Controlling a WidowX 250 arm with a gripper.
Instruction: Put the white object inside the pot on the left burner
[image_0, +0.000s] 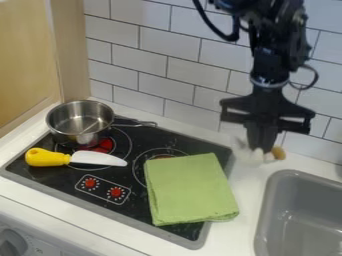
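Black arm (270, 60), in from the top edge right of centre, hanging near vertical. Wide crosspiece runs roughly level side to side; my claw (262, 142) points down, by the counter (248, 182) strip between cooktop (133, 192) and sink (280, 176), tiled wall (177, 45) behind. White object (258, 155) is right at my lower end, blurred, tan bit (278, 152) beside it. Can't tell if I'm just pressed together or pinching it. Height over counter: can't tell either.

Metal pot (77, 135) sits on the rear left burner, handle toward the right. Yellow-handled knife (97, 158) lies in front of it. Green cloth (190, 190), folded, lies over the cooktop's right part.
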